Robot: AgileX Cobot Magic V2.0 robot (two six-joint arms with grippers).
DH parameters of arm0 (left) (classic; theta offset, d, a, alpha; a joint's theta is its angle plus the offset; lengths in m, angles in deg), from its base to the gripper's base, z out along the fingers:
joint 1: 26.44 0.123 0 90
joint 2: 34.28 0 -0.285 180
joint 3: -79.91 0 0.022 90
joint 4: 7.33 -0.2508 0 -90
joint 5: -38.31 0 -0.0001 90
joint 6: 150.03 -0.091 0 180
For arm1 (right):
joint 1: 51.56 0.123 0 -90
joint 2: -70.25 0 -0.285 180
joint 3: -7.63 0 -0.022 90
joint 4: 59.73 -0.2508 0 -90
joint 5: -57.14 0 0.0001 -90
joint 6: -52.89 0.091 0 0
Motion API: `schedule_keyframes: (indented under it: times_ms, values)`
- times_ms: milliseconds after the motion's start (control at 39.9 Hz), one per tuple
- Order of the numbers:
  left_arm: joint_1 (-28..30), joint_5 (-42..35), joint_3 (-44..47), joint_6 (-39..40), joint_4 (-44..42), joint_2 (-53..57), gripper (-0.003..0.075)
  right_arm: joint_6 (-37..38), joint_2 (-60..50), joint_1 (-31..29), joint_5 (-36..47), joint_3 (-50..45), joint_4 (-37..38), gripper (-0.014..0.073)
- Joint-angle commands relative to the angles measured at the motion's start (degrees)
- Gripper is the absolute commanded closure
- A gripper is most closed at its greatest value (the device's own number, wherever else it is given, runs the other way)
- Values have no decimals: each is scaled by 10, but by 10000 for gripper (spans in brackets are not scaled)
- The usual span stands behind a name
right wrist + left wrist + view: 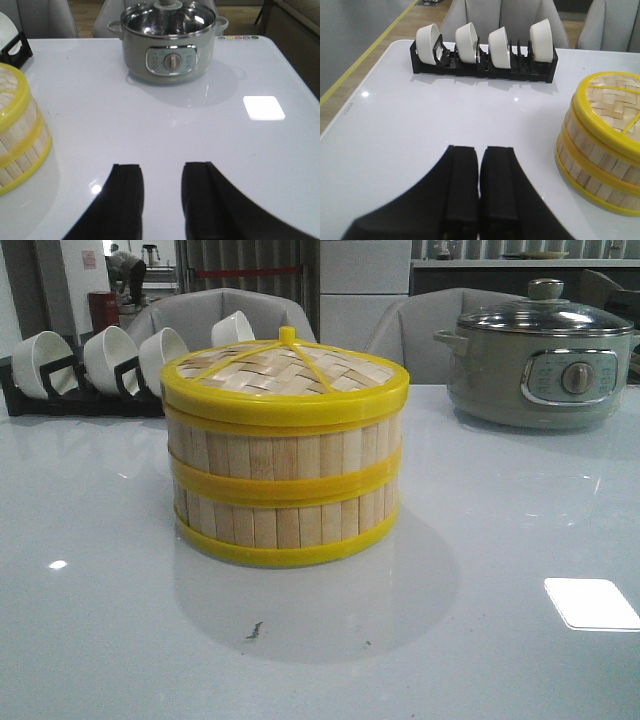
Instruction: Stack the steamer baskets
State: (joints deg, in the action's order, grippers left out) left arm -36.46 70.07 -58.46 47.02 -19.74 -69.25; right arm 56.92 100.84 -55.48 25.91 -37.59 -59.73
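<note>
Two shallow round steamer baskets with pale bamboo slat walls and yellow rim bands are seen stacked at the table centre, the upper basket [285, 450] seated squarely on the lower basket [285, 522]. The stack is topped by a flat woven-bamboo lid with yellow rim and knob [285, 368]. The liners inside are hidden by the lid.

The glossy white table [120, 620] carries the stack directly. A grey electric pot with a glass lid [540, 365] is placed at the far right, well apart from the stack. A black rack of white bowls tipped on edge [90, 365] is set at the far left, behind the stack. Grey chairs [215, 315] are seen beyond the table edge.

In the left wrist view, the left gripper [479, 185] is shown above bare table, its black fingers [462, 185] pressed together with only a thin seam between them, nothing held. The stack is off to one side, not touched.

In the right wrist view, the right gripper [162, 200] is shown with fingers [125, 200] spread, a clear gap between them, nothing gripped. The stack lies apart from it, the pot farther off.

Neither gripper is visible in the front view.
</note>
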Motion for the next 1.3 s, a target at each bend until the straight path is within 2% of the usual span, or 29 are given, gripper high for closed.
schedule_keyframes:
  times_ms: [0, 125, 176, 251, 326, 1279]
  values:
    - [0, -49, -16, 5, -2, -3, 631, -3, -16, -11, 77, -27, 0, 276]
    - [0, -49, -16, 5, -2, -3, 631, -3, -33, -20, 111, -76, 0, 305]
    - [0, -49, -16, 5, -2, -3, 631, -3, -35, -20, 117, -87, 0, 372]
    - [0, -49, -16, 5, -2, -3, 631, -3, -35, -20, 117, -93, 0, 545]
    - [0, -49, -16, 5, -2, -3, 631, -3, -35, -20, 121, -93, 0, 526]
    - [0, -49, -16, 5, -2, -3, 631, -3, -35, -19, 97, -93, -12, 540]
